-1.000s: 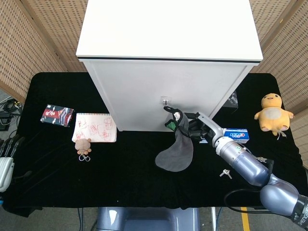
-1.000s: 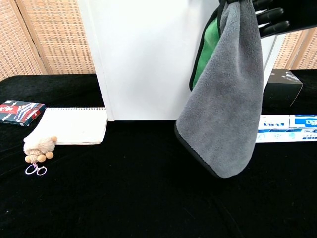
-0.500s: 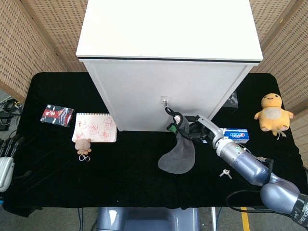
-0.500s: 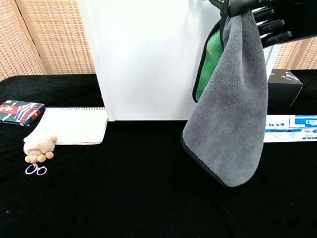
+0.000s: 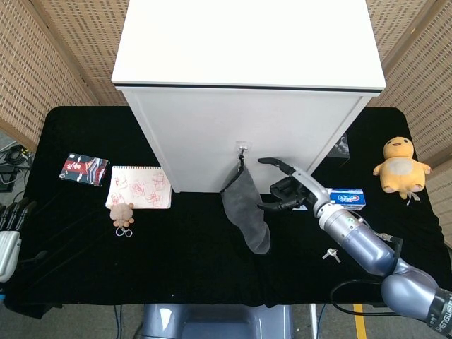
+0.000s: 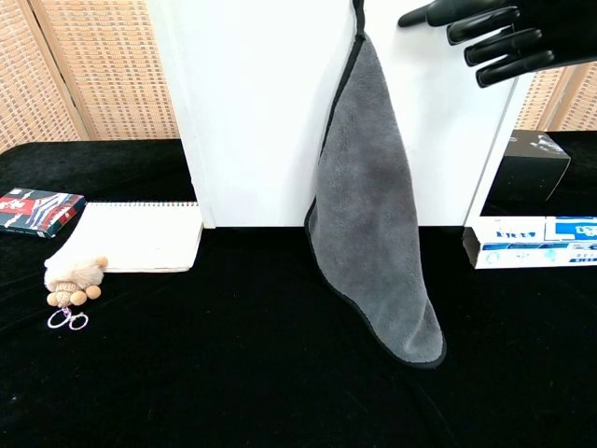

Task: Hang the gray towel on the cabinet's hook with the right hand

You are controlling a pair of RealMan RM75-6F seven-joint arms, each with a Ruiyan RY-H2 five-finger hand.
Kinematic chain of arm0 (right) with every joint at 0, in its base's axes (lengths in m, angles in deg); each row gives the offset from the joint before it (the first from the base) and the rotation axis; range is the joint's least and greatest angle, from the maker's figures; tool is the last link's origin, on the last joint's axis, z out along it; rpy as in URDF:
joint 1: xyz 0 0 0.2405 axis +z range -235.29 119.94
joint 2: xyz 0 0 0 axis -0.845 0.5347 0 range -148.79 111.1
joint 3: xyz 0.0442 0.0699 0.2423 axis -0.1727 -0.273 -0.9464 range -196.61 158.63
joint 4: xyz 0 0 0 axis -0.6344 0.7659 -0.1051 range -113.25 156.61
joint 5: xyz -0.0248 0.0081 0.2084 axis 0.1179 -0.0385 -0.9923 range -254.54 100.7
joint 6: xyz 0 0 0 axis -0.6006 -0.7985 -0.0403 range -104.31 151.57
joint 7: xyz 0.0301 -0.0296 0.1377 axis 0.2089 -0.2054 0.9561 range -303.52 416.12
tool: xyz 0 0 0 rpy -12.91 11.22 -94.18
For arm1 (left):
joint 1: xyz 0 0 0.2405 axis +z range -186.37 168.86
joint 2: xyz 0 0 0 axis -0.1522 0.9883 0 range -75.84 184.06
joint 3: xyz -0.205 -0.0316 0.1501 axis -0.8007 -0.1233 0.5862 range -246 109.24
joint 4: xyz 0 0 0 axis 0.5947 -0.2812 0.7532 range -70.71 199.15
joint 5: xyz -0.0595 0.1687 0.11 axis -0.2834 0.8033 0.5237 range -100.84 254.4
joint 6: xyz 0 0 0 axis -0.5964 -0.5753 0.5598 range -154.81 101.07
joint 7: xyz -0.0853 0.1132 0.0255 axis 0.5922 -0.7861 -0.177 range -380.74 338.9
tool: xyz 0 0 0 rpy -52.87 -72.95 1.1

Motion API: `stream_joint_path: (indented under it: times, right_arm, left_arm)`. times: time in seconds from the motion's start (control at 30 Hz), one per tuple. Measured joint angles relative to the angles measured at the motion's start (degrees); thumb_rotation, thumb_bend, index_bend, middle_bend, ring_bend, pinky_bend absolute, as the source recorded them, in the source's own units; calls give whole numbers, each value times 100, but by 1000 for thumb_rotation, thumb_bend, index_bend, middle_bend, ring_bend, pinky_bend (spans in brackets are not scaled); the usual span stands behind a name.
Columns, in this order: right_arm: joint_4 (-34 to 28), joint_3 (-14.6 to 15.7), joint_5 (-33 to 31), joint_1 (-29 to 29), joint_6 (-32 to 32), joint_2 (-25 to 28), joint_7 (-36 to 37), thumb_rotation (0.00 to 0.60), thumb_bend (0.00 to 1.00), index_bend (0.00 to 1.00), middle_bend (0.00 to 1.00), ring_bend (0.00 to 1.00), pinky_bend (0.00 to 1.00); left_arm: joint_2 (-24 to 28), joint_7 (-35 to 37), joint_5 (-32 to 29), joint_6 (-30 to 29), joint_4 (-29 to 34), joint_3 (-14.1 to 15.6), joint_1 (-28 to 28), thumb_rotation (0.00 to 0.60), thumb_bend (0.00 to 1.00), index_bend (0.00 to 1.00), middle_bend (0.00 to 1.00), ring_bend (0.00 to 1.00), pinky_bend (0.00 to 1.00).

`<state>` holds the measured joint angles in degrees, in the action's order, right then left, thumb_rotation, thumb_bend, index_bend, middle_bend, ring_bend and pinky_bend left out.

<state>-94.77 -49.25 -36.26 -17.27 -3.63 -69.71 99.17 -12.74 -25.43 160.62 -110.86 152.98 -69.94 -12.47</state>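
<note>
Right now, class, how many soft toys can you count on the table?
2. A yellow plush duck sits at the table's far right. A small brown plush keychain lies left of the cabinet, below the notebook. The cabinet may hide others.

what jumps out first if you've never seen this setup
The big white cabinet dominates the middle of the black table, with the gray towel hanging from the hook on its front. Just right of it, the right hand hovers empty with fingers spread, and a yellow plush toy sits at the far right.
</note>
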Motion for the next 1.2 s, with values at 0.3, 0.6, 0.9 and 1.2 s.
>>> stream_joint_path:
  times: [0.3, 0.6, 0.9, 1.2]
  right_arm:
    - [-157, 17, 188, -197, 84, 244, -46, 600, 9, 146, 955, 972, 1000]
    - [-290, -27, 926, -809, 474, 555, 87, 600, 11, 184, 955, 973, 1000]
    - [-86, 9, 2553, -1639, 501, 643, -8, 600, 13, 284, 919, 936, 994]
    - [1143, 791, 5244, -2514, -1466, 230, -894, 600, 18, 138, 483, 448, 335]
  left_arm:
    - [10, 28, 8, 4, 1, 4, -1, 600, 0, 0, 0, 0, 0]
    - [29, 52, 49, -41, 24, 17, 16, 600, 0, 0, 0, 0, 0]
    - [36, 42, 89, -108, 50, 29, 45, 600, 0, 0, 0, 0, 0]
    - [62, 81, 175, -239, 74, 28, 85, 600, 0, 0, 0, 0, 0]
